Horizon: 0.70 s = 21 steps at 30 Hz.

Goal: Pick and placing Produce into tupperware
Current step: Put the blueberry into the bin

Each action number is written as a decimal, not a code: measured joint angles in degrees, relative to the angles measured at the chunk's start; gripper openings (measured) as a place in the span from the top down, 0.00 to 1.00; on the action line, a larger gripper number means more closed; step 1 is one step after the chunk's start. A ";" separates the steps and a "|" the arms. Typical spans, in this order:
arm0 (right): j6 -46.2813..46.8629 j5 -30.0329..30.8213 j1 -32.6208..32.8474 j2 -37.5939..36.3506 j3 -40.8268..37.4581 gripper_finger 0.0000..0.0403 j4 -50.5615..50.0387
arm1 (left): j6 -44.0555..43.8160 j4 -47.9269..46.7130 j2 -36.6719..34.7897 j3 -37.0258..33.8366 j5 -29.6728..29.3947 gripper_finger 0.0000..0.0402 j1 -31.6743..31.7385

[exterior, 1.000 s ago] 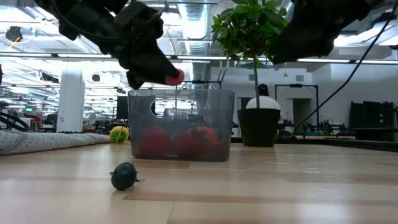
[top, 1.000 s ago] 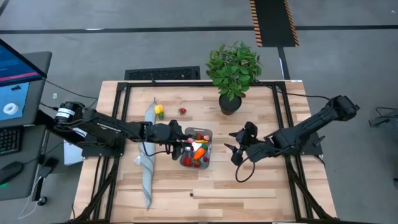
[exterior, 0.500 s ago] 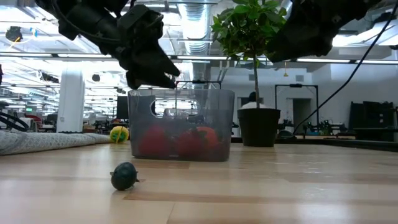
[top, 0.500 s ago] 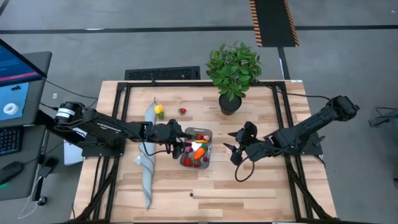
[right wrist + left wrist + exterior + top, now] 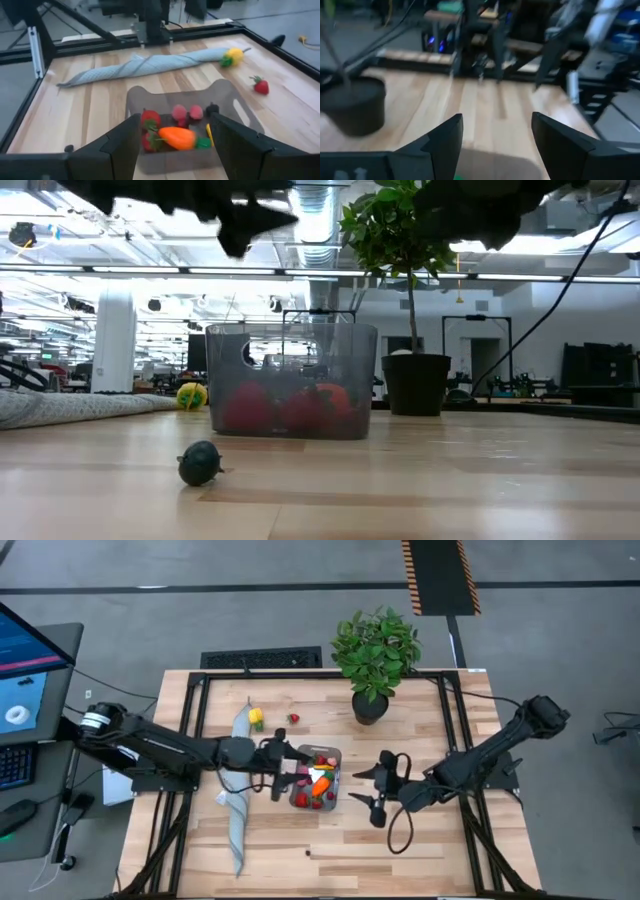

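I hold my left gripper [image 5: 284, 766] fingers wide, empty, at 9 o'clock of the clear rectangular plastic tupperware [image 5: 316, 780]; right gripper [image 5: 372, 790] wide at 3, waiting.

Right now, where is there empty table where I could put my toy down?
The near strip of table in front of the tupperware is bare except for one small dark piece. The far left corner beyond the cloth is free too. The middle is crowded: left gripper, tupperware, right gripper.
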 joint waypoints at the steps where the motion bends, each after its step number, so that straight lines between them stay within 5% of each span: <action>1: -0.61 -0.02 0.07 0.57 0.00 0.35 0.60 | 0.73 0.00 -1.59 -0.47 0.02 0.44 -0.76; 12: -5.67 -4.89 0.92 12.24 0.02 0.35 15.32 | 13.65 8.71 -20.35 -12.80 -2.46 0.44 -14.12; 21: -8.23 -5.61 2.47 25.28 0.11 0.35 33.74 | 16.08 12.16 -27.32 -20.77 -21.83 0.44 -20.83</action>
